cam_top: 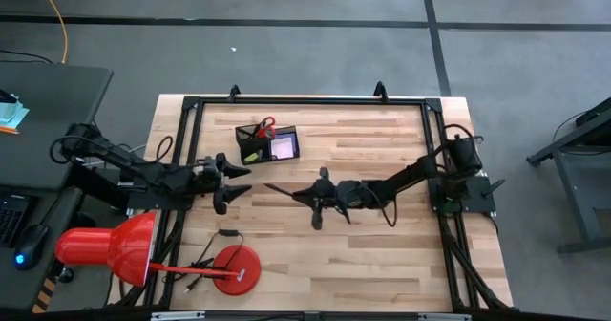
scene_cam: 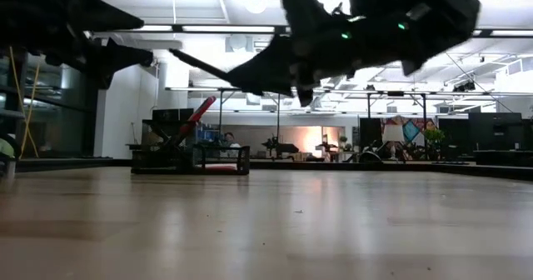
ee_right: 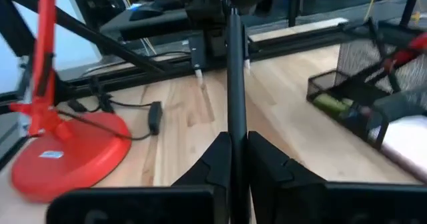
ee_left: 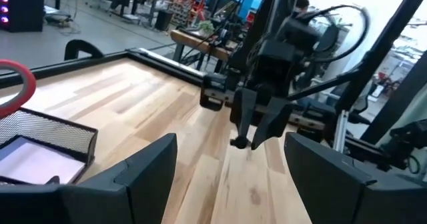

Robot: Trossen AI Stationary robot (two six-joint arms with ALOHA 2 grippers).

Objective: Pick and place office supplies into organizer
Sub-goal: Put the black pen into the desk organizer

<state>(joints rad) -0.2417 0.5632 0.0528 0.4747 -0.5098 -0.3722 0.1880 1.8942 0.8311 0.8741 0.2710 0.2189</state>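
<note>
Organizer (cam_top: 268, 142) stands toward the far edge of the table (cam_top: 382, 254), and the right pincer (cam_top: 298, 193) hangs above the middle of the boards, so the box lies beyond it and a little toward the left arm's side. That pincer is closed on a slim black pen (ee_right: 235, 77), whose long axis runs straight out past the fingertips toward the left arm rather than toward the box; the pen will probably need swinging round and tipping downward before it can drop into a compartment. The left pincer (cam_top: 232, 182) waits just beside the organizer, the nearer of the two, its fingers parted and holding nothing. Red-handled scissors (cam_top: 266, 126) already stand in one compartment, and a pale sticky-note pad (cam_top: 284, 147) lies in the other. The table is light wood planking inside a black frame, with a red desk lamp (cam_top: 110, 249) at its near left corner and open workshop space behind.
</note>
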